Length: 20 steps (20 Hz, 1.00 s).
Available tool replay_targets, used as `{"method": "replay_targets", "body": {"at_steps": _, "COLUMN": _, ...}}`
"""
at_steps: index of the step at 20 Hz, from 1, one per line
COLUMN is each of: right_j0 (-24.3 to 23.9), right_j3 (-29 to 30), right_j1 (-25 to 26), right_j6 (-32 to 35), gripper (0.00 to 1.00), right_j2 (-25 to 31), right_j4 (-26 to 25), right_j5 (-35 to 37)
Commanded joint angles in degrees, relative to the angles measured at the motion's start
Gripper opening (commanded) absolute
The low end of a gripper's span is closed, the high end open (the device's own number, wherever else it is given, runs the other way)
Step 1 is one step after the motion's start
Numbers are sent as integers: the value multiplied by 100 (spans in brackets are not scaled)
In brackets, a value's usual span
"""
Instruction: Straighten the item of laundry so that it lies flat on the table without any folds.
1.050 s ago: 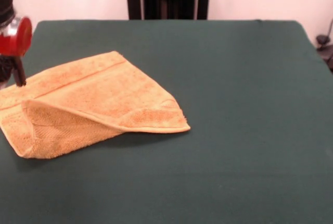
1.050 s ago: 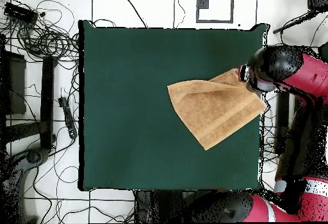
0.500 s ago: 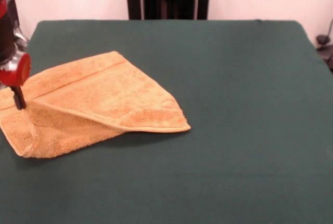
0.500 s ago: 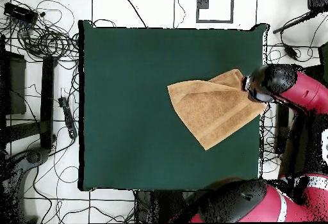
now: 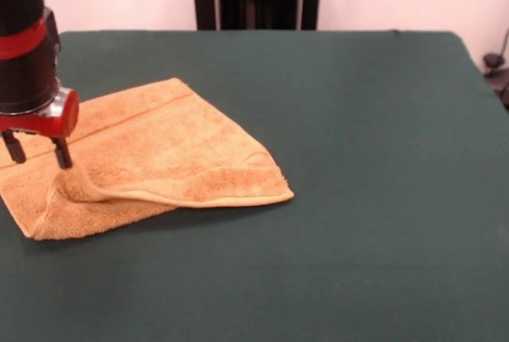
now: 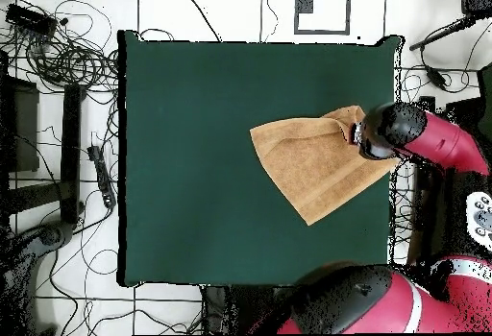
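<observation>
The arm's upper part is cut off at the top of the front view, and in the overhead view its black and red body hides the towel's corner by the table edge, so the contact there cannot be seen from above. The gripper [image 5: 36,153] shows two thin dark fingers [image 5: 62,153] standing apart, pointing down; one tip meets the towel [image 5: 159,151] where the cloth bunches into a raised ridge, while the other hangs just over the flat part near the picture's left edge (whether any cloth is pinched cannot be made out). No writing or label can be read anywhere. The towel is golden-orange terry, looped and soft, with a flat woven band running near its far edge; it lies folded over itself into a rough triangle, one layer curling over the lower one along the front. It sits near one side of the table [image 5: 358,159], whose dark green, felt-like cover is matte and smooth.
</observation>
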Motion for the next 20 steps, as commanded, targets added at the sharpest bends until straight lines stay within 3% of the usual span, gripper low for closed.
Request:
{"method": "replay_targets", "body": {"at_steps": 1, "right_j0": 505, "right_j3": 662, "right_j1": -76, "right_j6": 495, "gripper": 100, "right_j2": 347, "right_j4": -91, "right_j5": -181}}
{"method": "replay_targets", "body": {"at_steps": 20, "right_j0": 662, "right_j3": -839, "right_j1": 314, "right_j6": -128, "gripper": 100, "right_j2": 575, "right_j4": 28, "right_j5": 1224}}
